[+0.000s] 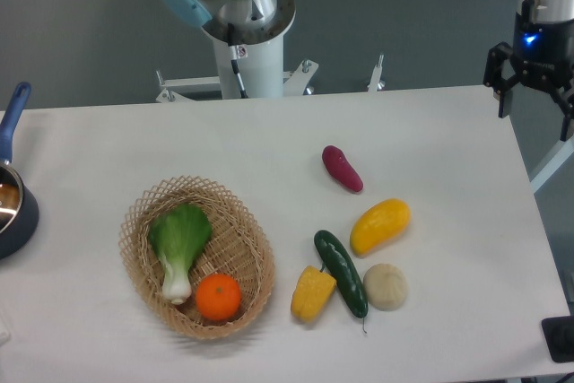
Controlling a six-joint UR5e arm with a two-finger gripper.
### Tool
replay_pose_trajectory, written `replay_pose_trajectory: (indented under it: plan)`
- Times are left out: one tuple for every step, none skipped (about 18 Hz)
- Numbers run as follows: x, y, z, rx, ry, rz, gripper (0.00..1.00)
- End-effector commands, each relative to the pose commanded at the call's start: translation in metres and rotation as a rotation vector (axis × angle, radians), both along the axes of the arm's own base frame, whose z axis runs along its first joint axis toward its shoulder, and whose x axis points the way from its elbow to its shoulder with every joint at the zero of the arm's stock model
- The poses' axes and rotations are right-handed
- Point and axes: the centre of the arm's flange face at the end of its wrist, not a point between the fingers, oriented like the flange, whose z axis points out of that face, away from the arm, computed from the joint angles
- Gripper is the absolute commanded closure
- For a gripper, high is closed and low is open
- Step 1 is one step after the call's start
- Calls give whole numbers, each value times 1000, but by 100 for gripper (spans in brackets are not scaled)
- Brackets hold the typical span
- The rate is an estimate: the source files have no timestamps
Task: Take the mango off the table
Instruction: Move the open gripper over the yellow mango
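Fingers [503, 96] spread, gripper [535, 100] high right, mango [380, 226] untouched.

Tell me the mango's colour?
Glossy yellow-orange oblong mango, shown best in the fixed camera view.

This looked like a robotics lab. A white worktop [108, 141] stood on a grey floor [81, 24], with the arm's bolted pedestal [248, 60] at its far edge and toy foods laid out.

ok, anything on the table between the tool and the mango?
No. In the camera view the stretch of white table from the tool at the far right corner to the mango is bare. The purple sweet potato lies off to the side.
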Motion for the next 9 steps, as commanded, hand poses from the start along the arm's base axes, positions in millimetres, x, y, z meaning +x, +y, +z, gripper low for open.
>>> replay_pose_trajectory:
  plan:
    - [0,0,0,0,2,-1,0]
    - [0,0,1,-1,7,-2,0]
    - [0,1,1,-1,10,-4,0]
    - [1,2,1,-2,11,-6,0]
    - [1,3,0,-1,7,-5,0]
    - [2,4,-1,1,2,-3,0]
    - [4,5,-4,1,-6,1,0]
    - [4,5,-9,5,-14,2,0]
    - [5,6,-12,17,-23,3,0]
